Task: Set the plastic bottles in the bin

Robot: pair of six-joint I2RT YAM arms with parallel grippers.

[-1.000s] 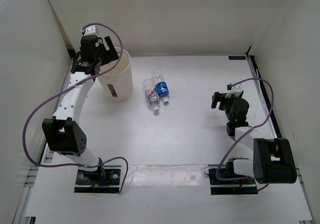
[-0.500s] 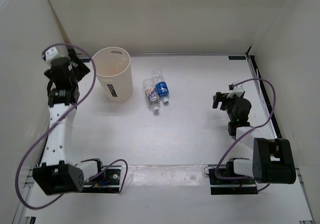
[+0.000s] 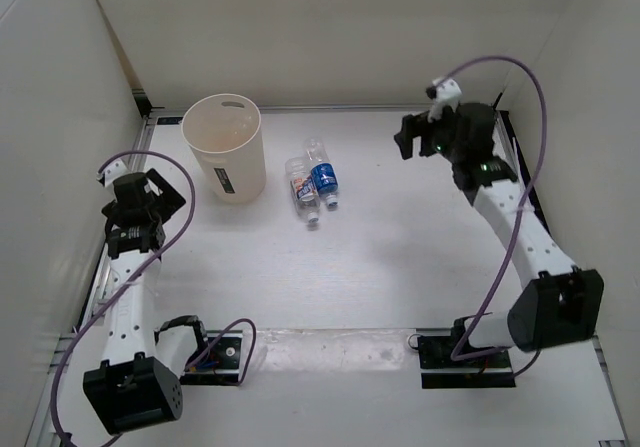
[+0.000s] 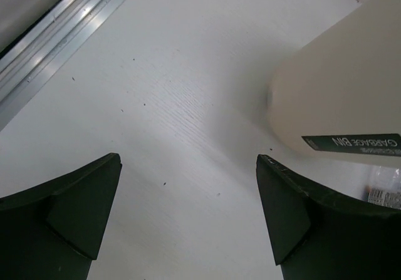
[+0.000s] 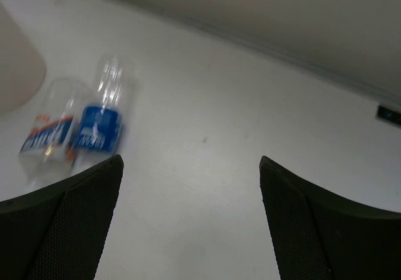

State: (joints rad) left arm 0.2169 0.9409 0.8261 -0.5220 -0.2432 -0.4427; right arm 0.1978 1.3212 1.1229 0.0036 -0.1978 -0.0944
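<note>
Two grippers, both with jaws spread wide and nothing between them. The left gripper (image 3: 150,195) hangs well above the left side of the table (image 3: 380,257), facing the upright bin (image 3: 236,167) near it. The right gripper (image 3: 408,139) is raised at the far right, well apart from the bottles. The blue-labelled bottle (image 3: 323,179) and the pale-labelled bottle (image 3: 300,189) lie side by side on the table, just right of the bin.

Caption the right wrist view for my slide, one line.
Open right hand above the table, facing a blue-labelled bottle and a second bottle lying side by side near the bin.
</note>
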